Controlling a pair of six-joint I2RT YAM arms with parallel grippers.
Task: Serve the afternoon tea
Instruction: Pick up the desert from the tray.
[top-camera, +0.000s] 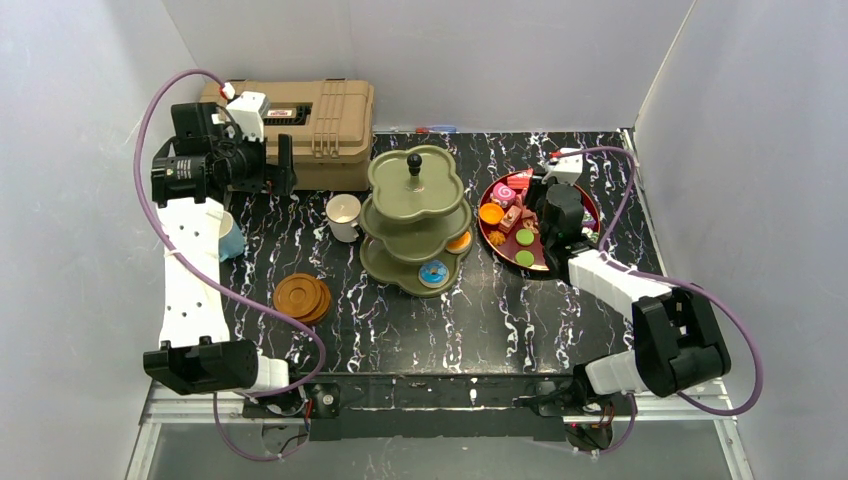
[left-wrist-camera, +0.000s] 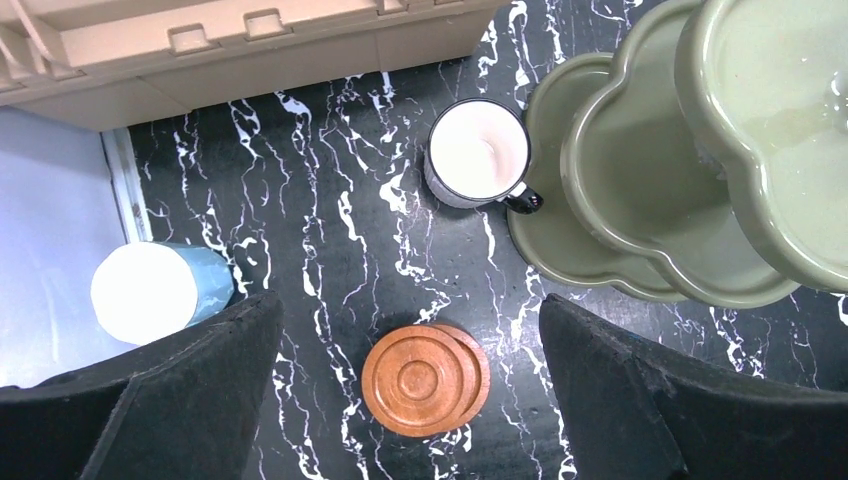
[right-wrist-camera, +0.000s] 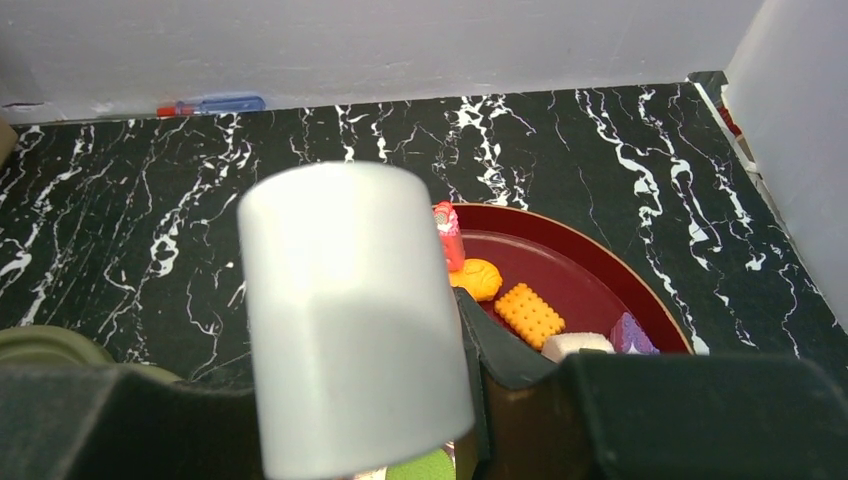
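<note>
Nearest the arm bases, in front of the stand (top-camera: 415, 215) and to its left, lie the stacked wooden saucers (top-camera: 302, 297). The left gripper (left-wrist-camera: 408, 320) hangs above them with its jaws spread wide, holding nothing. Farther left of the stand is the white-and-blue cup (left-wrist-camera: 150, 290) (half hidden by the left arm in the top view). The white mug (top-camera: 343, 215) stands just beside the stand's left edge. On the stand's lower tiers lie a blue-topped pastry (top-camera: 433, 272) and an orange pastry (top-camera: 460, 241). Right of the stand, over the dark-red plate (right-wrist-camera: 580, 275) with more toy pastries (top-camera: 510, 215) on it, the right gripper (right-wrist-camera: 340, 400) pinches a white cylinder (right-wrist-camera: 345, 290). Behind the stand, to its left, sits the tan toolbox (top-camera: 300, 115) on the marbled surface (top-camera: 480, 320).
</note>
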